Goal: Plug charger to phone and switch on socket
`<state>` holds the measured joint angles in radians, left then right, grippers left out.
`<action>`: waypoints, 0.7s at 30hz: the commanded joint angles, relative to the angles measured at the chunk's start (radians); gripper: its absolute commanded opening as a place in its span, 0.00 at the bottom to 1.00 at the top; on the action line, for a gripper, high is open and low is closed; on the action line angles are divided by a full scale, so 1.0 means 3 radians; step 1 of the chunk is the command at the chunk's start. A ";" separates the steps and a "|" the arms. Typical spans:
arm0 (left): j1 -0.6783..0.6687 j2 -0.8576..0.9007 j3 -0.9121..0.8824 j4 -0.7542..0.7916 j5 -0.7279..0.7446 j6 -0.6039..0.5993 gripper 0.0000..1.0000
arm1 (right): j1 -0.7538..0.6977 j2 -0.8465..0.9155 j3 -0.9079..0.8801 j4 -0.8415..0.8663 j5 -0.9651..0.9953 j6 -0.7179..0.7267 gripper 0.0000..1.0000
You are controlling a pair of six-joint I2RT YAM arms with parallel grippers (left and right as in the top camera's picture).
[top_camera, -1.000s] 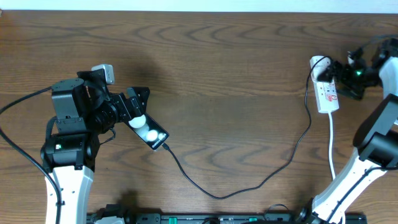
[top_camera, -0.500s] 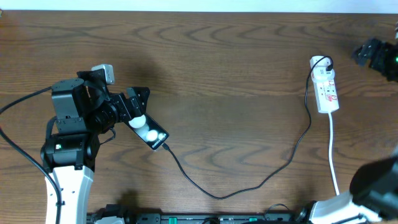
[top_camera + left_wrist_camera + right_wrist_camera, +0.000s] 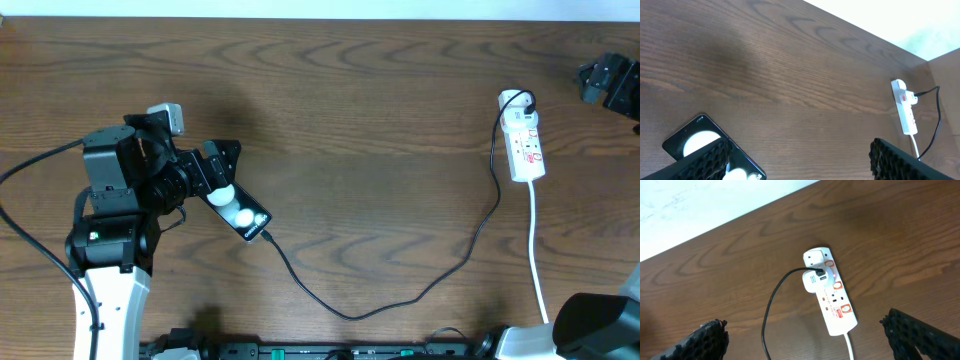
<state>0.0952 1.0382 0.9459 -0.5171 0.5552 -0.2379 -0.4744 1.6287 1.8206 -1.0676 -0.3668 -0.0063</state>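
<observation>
The black phone point(image 3: 241, 213) lies tilted on the table at the left, with two white blobs on its face. It also shows in the left wrist view point(image 3: 694, 145). The black charger cable point(image 3: 350, 314) runs from the phone's lower right end in a loop to a white adapter point(image 3: 815, 280) plugged into the white power strip point(image 3: 523, 140). My left gripper point(image 3: 216, 170) is open, with one finger over the phone's upper end. My right gripper point(image 3: 603, 78) is open and empty at the far right edge, away from the strip point(image 3: 832, 297).
The strip's white cord point(image 3: 537, 265) runs down toward the table's front edge. The strip also shows far off in the left wrist view point(image 3: 903, 107). A pale wall lies beyond the table's back edge point(image 3: 715, 205). Brown wood table.
My right gripper has pulled back from the power strip, up and to the right toward the table's edge. The left arm, phone and cable have not moved.
</observation>
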 commanded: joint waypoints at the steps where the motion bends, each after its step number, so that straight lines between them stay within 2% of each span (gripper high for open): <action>1: -0.0008 0.0006 0.0052 0.0003 0.0032 0.0042 0.89 | 0.0015 -0.0024 0.0015 -0.0009 -0.0029 0.0042 0.99; 21: -0.0010 -0.0092 0.0050 -0.0109 0.0032 0.0043 0.89 | 0.0015 -0.0024 0.0015 -0.0010 -0.0029 0.0043 0.99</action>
<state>0.0952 1.0367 0.9459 -0.5419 0.5549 -0.2379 -0.4744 1.6287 1.8206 -1.0695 -0.3668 -0.0063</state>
